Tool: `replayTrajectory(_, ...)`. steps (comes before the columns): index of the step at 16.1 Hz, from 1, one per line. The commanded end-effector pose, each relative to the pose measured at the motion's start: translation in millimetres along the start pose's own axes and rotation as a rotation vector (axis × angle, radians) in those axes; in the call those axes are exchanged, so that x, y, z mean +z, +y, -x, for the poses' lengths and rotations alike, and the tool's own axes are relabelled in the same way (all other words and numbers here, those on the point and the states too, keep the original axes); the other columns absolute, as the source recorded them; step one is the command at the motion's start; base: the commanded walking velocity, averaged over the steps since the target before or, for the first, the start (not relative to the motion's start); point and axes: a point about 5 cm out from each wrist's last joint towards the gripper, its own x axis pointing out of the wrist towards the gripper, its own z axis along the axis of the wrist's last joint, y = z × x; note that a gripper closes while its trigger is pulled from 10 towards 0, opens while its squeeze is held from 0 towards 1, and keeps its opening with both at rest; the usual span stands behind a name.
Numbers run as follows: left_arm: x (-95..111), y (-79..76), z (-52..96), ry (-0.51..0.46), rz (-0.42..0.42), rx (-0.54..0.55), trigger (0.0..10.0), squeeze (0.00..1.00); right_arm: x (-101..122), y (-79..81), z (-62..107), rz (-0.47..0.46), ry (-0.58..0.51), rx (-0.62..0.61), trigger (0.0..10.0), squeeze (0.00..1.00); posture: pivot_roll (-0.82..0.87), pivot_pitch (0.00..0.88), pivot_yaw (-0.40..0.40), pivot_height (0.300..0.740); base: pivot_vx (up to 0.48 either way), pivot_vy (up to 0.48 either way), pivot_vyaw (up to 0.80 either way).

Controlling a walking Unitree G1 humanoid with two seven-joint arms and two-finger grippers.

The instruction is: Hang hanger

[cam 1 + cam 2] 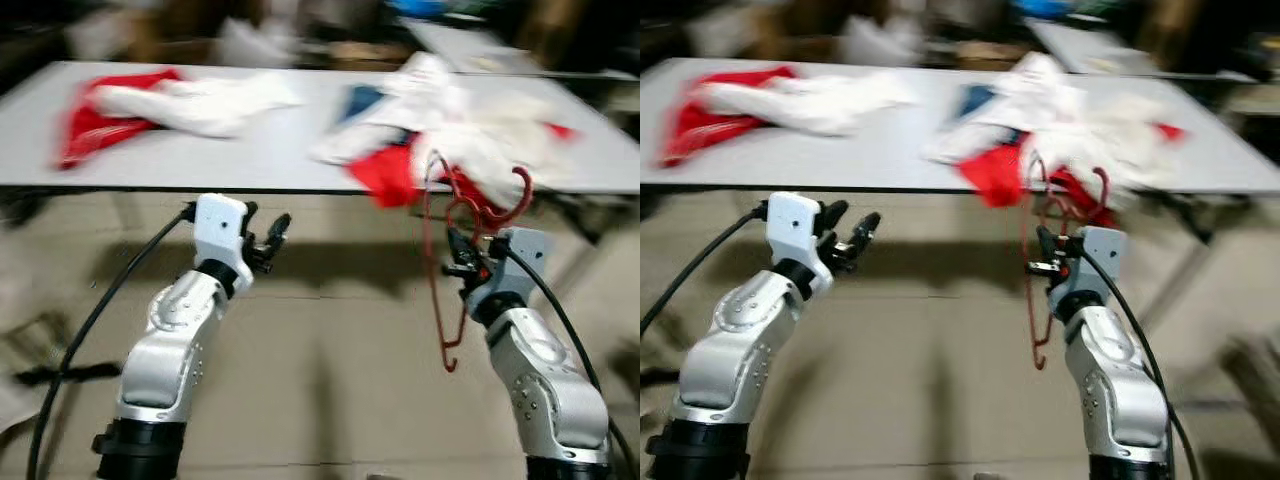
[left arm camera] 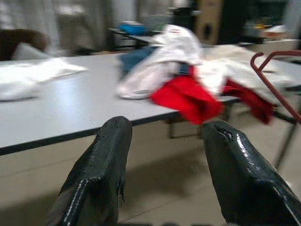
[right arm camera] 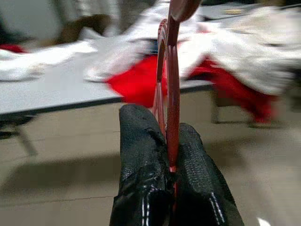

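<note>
Right claw grips red hanger upright, hook topmost.

hanger: glossy red | right claw: textured black | table: smooth matt

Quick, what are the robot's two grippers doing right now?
Left gripper: open, holding nothing, in front of the table.
Right gripper: shut on the red hanger.
</note>
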Motion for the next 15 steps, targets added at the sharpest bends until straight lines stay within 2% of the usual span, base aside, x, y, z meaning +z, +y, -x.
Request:
replayTrajectory(1, -0.4, 2.1, 2.5, 0.006, -0.008, 0.016, 10.0, 0.07, 2.7, 0.2, -2.2, 0.006, -0.01, -0.007, 10.0, 0.0, -0.13, 0.0, -0.04, 0.719, 0.0, 0.0, 0.0)
replayTrajectory(5, -2.8, 1.5, 5.8, 0.006, -0.002, 0.026, 10.0, 0.07, 4.6, -0.6, -5.2, 0.046, -0.015, -0.001, 10.0, 0.0, -0.13, 0.0, -0.051, 0.719, 0.123, 0.0, 0.0)
replayTrajectory(7, -3.1, 0.8, 3.3, 0.007, -0.007, 0.015, 10.0, 0.07, 2.6, -2.5, -6.0, 0.137, 0.005, -0.019, 10.0, 0.0, -0.14, 0.0, -0.045, 0.719, 0.255, 0.0, -0.8)
replayTrajectory(8, -3.7, 0.5, 2.0, 0.01, -0.01, 0.008, 10.0, 0.07, 4.1, -2.6, -5.8, 0.149, -0.01, -0.018, 10.0, 0.0, -0.14, 0.0, -0.04, 0.719, 0.255, 0.0, -0.8)
replayTrajectory(10, -3.9, -0.2, 0.8, 0.008, -0.008, 0.006, 10.0, 0.08, 10.9, -3.3, -5.1, 0.12, -0.069, -0.025, 10.0, 0.0, -0.15, 0.0, -0.04, 0.719, 0.255, 0.0, -0.48)
replayTrajectory(13, -2.9, -0.4, 1.3, 0.001, 0.0, 0.01, 10.0, 0.08, 13.1, -2.9, -6.5, 0.103, -0.054, 0.01, 10.0, 0.0, -0.15, 0.0, -0.053, 0.719, 0.267, 0.0, -0.47)
replayTrajectory(15, -4.2, 0.1, 2.2, 0.0, 0.004, 0.016, 10.0, 0.08, 14.0, -0.4, -7.5, 0.081, -0.068, 0.039, 10.0, 0.0, -0.15, 0.0, -0.055, 0.719, 0.292, 0.0, 0.0)
